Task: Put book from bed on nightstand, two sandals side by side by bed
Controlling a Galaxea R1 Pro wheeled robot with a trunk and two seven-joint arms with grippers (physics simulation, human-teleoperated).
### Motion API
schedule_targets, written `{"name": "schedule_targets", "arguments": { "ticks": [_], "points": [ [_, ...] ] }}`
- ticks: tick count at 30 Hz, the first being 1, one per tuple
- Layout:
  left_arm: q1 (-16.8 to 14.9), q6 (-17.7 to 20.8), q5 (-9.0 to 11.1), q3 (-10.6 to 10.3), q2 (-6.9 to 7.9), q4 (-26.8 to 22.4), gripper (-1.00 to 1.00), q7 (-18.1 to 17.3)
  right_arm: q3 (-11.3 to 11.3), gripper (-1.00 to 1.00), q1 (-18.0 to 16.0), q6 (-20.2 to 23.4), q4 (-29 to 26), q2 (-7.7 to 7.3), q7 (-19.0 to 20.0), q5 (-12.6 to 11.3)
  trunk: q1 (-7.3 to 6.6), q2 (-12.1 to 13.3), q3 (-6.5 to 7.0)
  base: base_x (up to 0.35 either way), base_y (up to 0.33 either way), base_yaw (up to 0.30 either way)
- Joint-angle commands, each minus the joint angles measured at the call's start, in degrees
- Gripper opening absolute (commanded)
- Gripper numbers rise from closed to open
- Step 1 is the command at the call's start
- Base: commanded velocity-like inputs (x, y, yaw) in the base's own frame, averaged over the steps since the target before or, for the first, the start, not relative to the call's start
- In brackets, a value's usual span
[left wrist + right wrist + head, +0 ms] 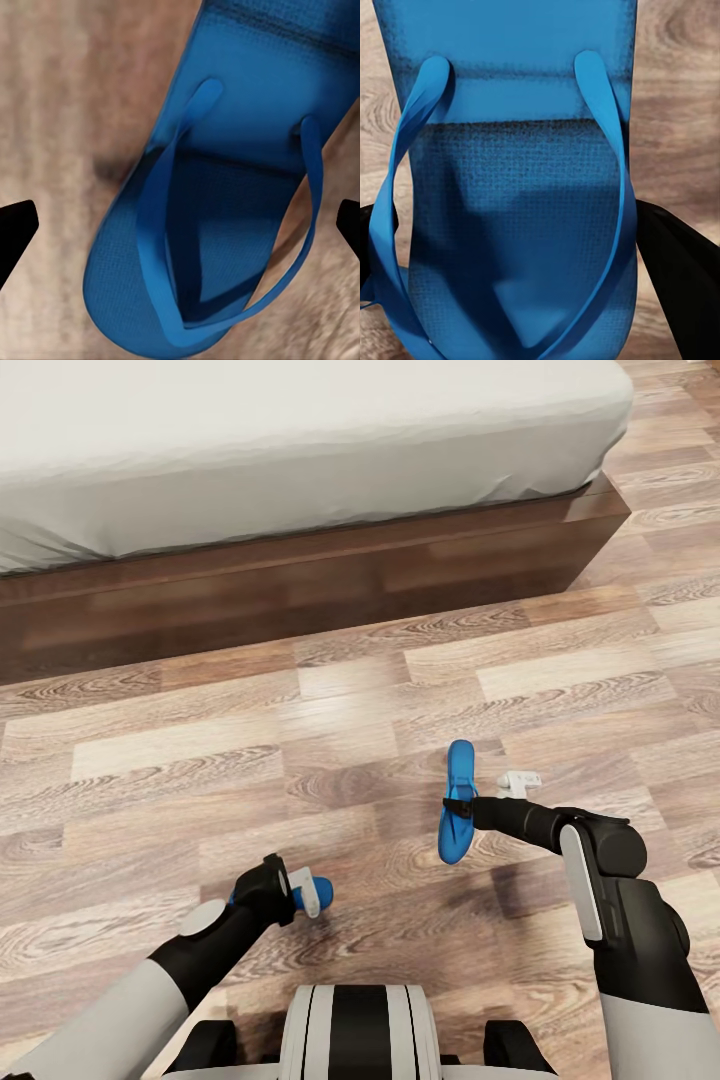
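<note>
While the right end effector (470,812) clamps one sandal (458,800) across its middle at centre-right of the head view, that sandal's long axis runs toward the bed (300,560) along the top of the frame. The left end effector (305,892), lower left of centre, hangs above the second sandal (322,888), whose sole lies on the floor (200,760); in the left wrist view its fingers (16,229) stand wide on either side of the second sandal, not touching. The left arm is nearer that one.
</note>
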Motion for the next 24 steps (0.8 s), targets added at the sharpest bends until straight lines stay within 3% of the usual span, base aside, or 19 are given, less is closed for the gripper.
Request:
{"name": "schedule_targets", "arguments": {
  "ticks": [1,24],
  "points": [
    [-0.01,0.11,-0.60,-0.16,0.07,-0.09,1.00,-0.51,-0.05,-1.00,-0.03,0.36,-0.03,0.00,-0.11,-0.38,-0.01,-0.01,-0.03,0.000,0.000,0.000],
    [-0.30,-3.15,-0.41,0.54,-0.19,6.31,1.00,0.23,-0.11,-1.00,-0.03,0.36,-0.07,0.00,-0.11,-0.38,-0.01,-0.01,-0.03,0.000,0.000,0.000]
  ]
}}
